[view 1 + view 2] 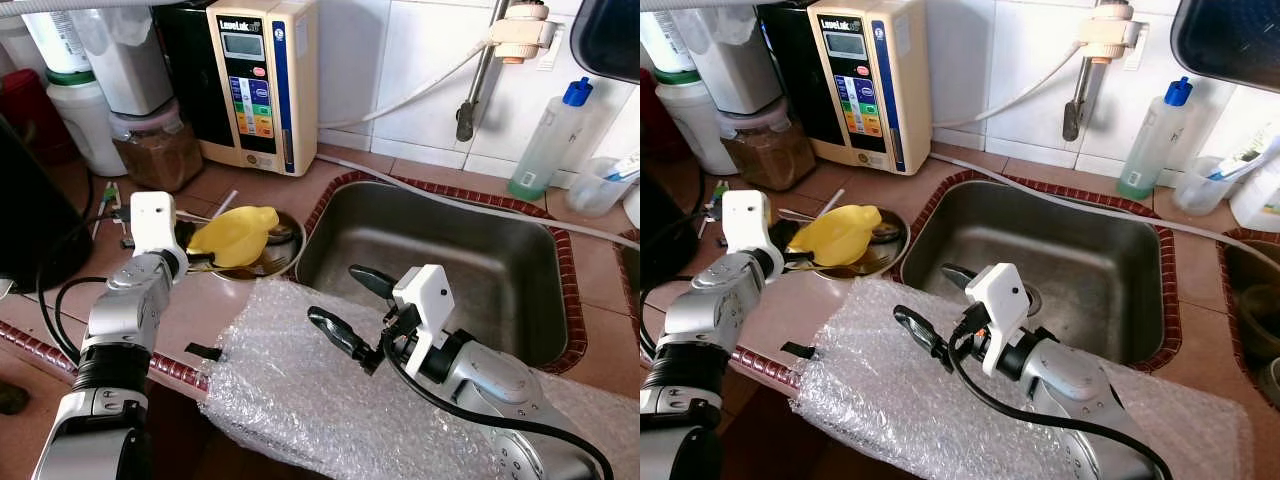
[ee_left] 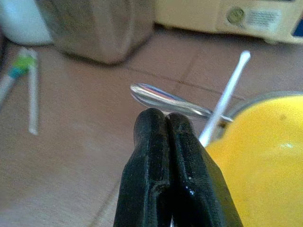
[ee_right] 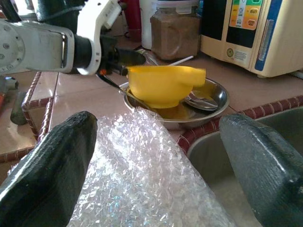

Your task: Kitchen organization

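From the head views, the left tool (image 1: 192, 258) sits at the edge of a steel dish (image 1: 283, 256) on the tiled counter (image 1: 225, 300), just left of the sink (image 1: 440, 255). A yellow bowl (image 1: 236, 235) rests tilted in the dish, touching or nearly touching the tool's fingertips. The right tool (image 1: 352, 305) hovers over a sheet of bubble wrap (image 1: 290, 385) that drapes the counter's front edge; its two black fingers are spread well apart, holding nothing. Against the wall stand a cream water machine (image 1: 262, 80), a jar of brown powder (image 1: 155, 148) and a white jug (image 1: 85, 120). A bottle with a blue cap (image 1: 548, 140) stands behind the sink on the right.

In the left wrist view, the left tool's fingers (image 2: 161, 179) are pressed together, clenched with no gap showing. Just beyond their tips lies a metal spoon (image 2: 165, 99), and a white stick (image 2: 227, 94) leans at the yellow bowl's side; whether anything is pinched I cannot tell.

In the right wrist view, the right tool's fingers (image 3: 52, 165) stand wide apart, released, with bubble wrap between them. Beyond, the yellow bowl sits in the steel dish with spoons beside it, the left tool at its rim.
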You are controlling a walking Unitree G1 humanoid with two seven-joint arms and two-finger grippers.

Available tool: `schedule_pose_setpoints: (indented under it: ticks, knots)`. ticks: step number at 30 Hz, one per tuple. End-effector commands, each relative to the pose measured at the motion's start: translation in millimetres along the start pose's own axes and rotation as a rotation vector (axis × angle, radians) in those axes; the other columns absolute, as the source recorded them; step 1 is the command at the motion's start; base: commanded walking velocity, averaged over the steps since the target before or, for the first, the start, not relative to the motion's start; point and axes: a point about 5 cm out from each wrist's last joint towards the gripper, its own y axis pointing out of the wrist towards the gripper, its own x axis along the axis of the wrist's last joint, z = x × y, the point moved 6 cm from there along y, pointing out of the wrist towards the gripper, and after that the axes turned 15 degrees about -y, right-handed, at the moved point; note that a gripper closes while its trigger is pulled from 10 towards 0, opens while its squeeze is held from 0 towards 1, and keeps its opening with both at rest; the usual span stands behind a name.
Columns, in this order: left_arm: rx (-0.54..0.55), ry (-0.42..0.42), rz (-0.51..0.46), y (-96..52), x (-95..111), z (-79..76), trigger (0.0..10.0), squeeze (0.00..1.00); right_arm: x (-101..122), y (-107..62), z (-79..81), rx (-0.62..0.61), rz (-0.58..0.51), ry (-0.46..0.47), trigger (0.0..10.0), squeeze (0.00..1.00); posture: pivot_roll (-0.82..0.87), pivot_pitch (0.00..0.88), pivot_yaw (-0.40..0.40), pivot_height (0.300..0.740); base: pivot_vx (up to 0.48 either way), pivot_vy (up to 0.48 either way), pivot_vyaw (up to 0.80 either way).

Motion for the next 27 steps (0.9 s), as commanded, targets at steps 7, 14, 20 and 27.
schedule_pose_setpoints:
  ticks: [7,14,20,27]
  knots:
    - [0.023,0.029,-0.046,-5.9,8.6,1.8,0.0,0.0,4.9,0.5,-2.5,0.002,-0.015,-0.016,10.0,0.0,-0.11,0.0,0.059,0.74,0.0,0.0,0.0]
    - [0.023,0.012,-0.176,-9.8,32.7,-3.5,0.0,0.0,4.8,1.2,-3.3,0.0,-0.016,-0.016,10.0,0.0,-0.11,0.0,0.061,0.74,0.0,0.0,0.0]
    - [0.025,0.091,-0.351,-21.6,59.7,-9.2,0.0,0.0,4.1,1.3,-3.5,-0.004,-0.015,-0.014,10.0,0.0,-0.11,0.0,0.062,0.74,0.0,0.0,0.0]
    - [0.157,0.024,-0.346,-31.8,42.0,15.9,10.0,1.0,3.9,1.1,-3.0,-0.004,-0.014,-0.015,10.0,0.0,-0.11,0.0,0.061,0.74,0.0,0.0,0.0]
